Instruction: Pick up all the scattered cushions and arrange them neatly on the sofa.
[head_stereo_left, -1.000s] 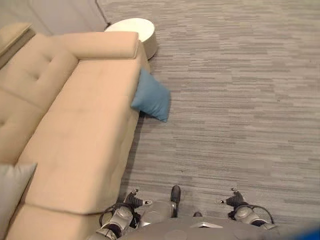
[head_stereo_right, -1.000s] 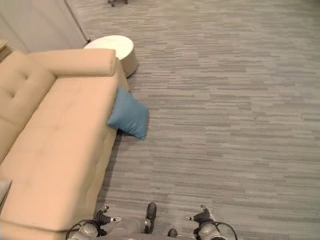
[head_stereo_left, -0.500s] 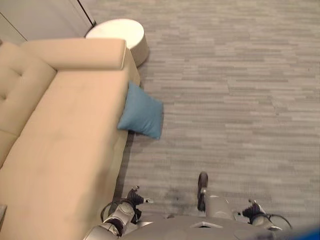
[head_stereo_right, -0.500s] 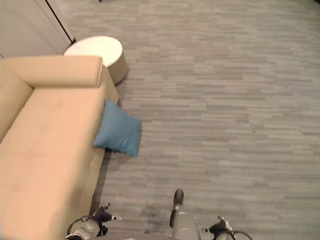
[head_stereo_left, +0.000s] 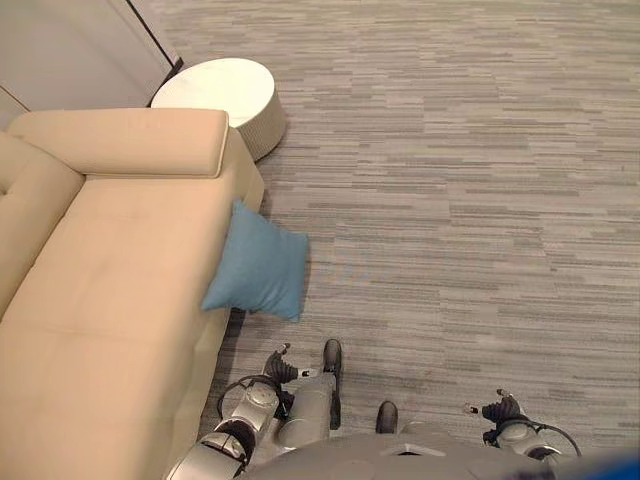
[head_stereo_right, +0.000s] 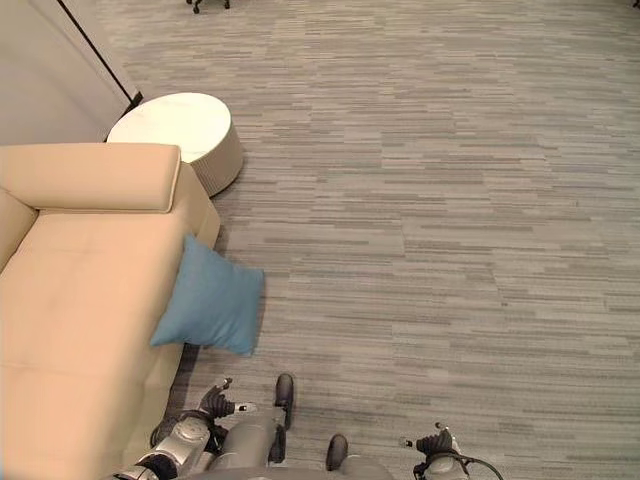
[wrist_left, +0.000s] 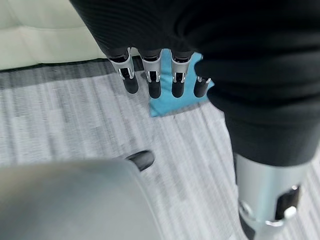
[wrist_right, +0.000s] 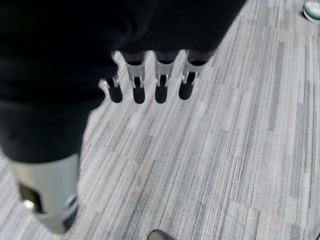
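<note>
A blue cushion leans against the front of the beige sofa, its lower edge on the grey carpet; in the left wrist view the blue cushion shows just past the fingers. My left hand hangs low beside the sofa's front, a short way below the cushion, fingers straight and holding nothing. My right hand hangs at the lower right over bare carpet, its fingers also straight and empty.
A round white side table stands past the sofa's armrest. A pale wall runs behind the sofa. Grey striped carpet spreads to the right and ahead.
The camera has moved: the whole scene has shifted, and the sofa and cushion now lie lower and further left. The cushion is closer to my left hand.
</note>
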